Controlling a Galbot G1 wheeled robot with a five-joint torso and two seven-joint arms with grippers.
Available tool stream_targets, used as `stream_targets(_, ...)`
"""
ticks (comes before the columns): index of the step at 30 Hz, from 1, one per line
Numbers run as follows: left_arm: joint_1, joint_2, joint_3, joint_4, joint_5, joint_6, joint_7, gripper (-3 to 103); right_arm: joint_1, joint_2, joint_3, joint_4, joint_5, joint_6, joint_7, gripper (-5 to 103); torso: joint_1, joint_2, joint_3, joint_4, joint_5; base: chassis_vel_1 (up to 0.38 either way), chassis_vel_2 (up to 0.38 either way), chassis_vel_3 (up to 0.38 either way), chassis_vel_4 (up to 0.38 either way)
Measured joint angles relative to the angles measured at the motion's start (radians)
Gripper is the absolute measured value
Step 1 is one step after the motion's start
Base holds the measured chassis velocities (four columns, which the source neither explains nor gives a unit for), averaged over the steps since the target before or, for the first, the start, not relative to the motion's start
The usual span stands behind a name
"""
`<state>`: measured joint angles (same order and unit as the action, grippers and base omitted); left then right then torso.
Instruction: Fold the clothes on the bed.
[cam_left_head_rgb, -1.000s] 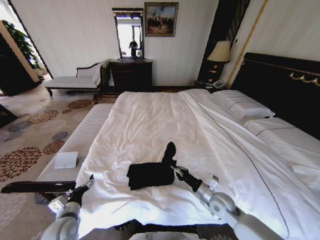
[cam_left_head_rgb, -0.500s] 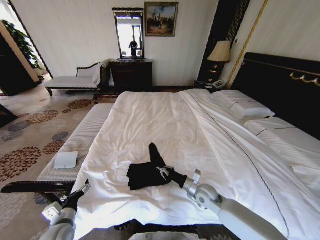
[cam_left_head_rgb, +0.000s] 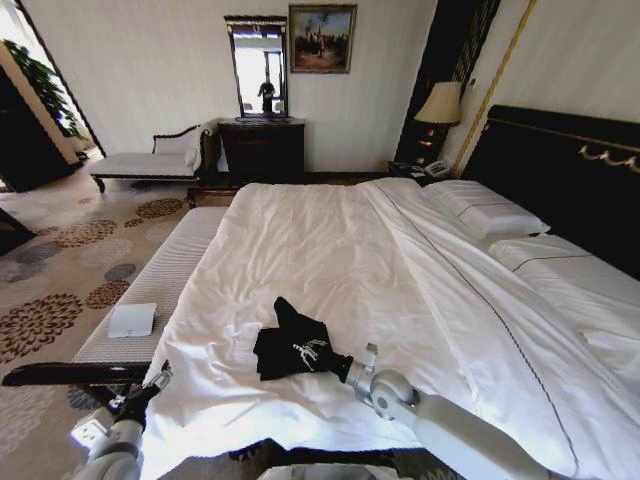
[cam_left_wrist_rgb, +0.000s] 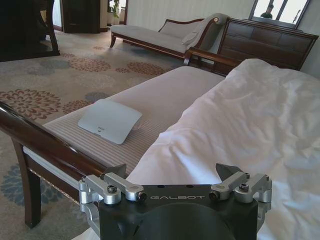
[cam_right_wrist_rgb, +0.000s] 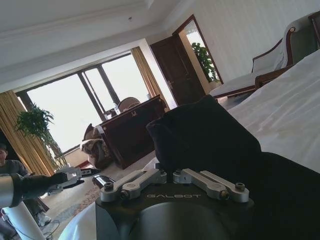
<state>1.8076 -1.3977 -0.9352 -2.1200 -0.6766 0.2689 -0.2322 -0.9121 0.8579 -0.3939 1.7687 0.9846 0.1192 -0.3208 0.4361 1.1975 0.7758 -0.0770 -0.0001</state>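
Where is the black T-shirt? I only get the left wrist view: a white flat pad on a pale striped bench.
Observer: The soft black short-sleeved T-shirt lies bunched on the large white-sheeted bed, near the robot.
Operator: Is something holding it?
Observer: Yes, the right gripper is shut on a fold of it.
Operator: How near is my gripper?
Observer: The left gripper hangs off the bed's corner, apart from the shirt.

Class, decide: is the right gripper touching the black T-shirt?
Touching. In the right wrist view the right gripper has its jaws closed on the black T-shirt; the head view shows fabric lifted there.
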Motion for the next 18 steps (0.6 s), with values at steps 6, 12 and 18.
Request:
stream_targets(6, -0.001, -0.006, 0.007, 0.01, 0.002, -0.001, -0.001, 100, 0.017, 0.023, -0.03, -0.046, -0.019, 0.007, -0.003, 1, 0.0, 0.0, 0.0, 0.0, 0.0, 0.0, 0.0, 0.0, 0.0)
stream_targets(12, -0.008, -0.012, 0.015, 0.02, 0.005, -0.002, -0.001, 100, 0.013, 0.053, -0.043, -0.091, -0.046, 0.02, 0.005, 1, 0.0, 0.0, 0.0, -0.0001, 0.0, 0.0, 0.0, 0.0, 0.0)
stream_targets(18, -0.01, -0.018, 0.019, 0.023, 0.006, -0.002, -0.001, 100, -0.012, 0.077, -0.042, -0.092, -0.057, 0.04, 0.031, 7, 0.0, 0.0, 0.0, -0.0001, 0.0, 0.0, 0.0, 0.0, 0.0)
